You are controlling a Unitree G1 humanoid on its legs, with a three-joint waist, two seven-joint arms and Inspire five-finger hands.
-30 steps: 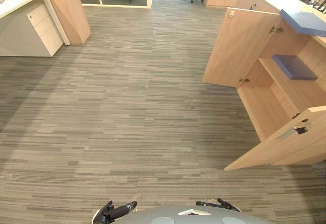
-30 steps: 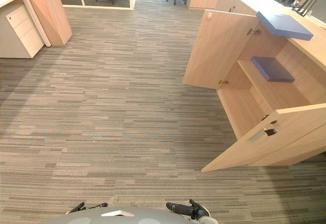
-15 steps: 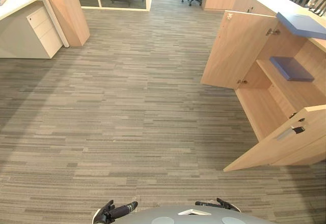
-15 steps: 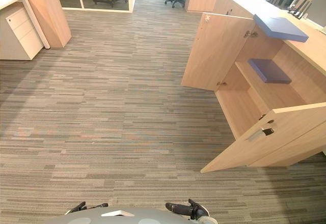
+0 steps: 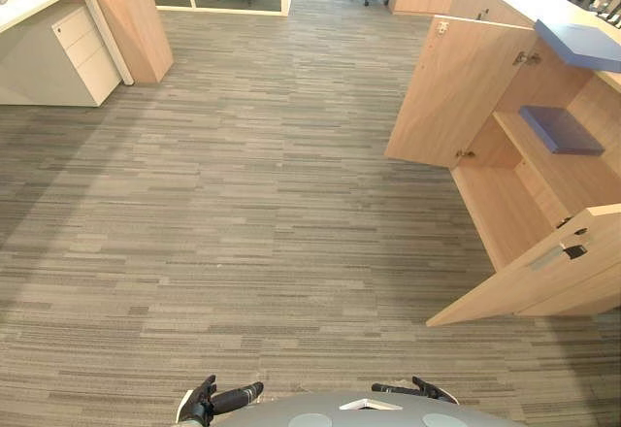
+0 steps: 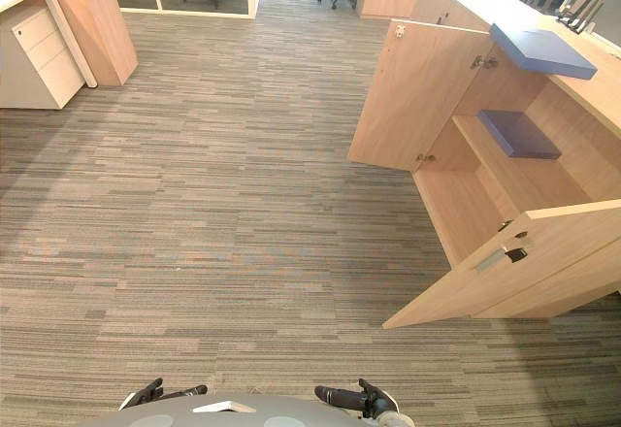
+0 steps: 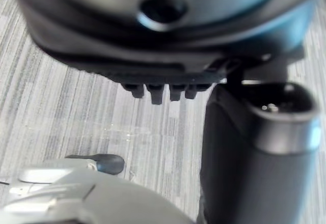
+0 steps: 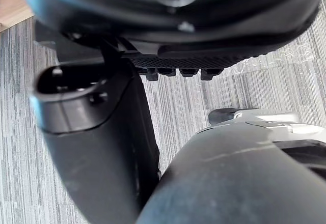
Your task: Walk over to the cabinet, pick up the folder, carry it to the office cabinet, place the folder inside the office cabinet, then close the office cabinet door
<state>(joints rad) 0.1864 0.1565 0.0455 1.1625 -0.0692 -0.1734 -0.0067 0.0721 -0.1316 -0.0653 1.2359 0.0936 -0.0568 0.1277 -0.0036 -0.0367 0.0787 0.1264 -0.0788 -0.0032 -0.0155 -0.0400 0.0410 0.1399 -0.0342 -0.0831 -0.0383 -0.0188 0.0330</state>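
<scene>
Folder point(image 6: 541, 50) is in neither hand yet. The left hand point(image 5: 221, 400) and the right hand point(image 6: 351, 399) hang low at the robot's sides, fingers relaxed and empty. Beyond them the carpet floor point(image 6: 243, 204) runs broad and bare to the cabinet point(image 6: 417, 87) on the right, both doors wide open. The blue folder rests on the cabinet top at its front edge, and a second folder point(image 6: 519, 134) lies on the shelf inside. Walking, picking up, placing and closing all look left to do. The near door point(image 6: 505, 272) juts into the path and wants a wide berth.
</scene>
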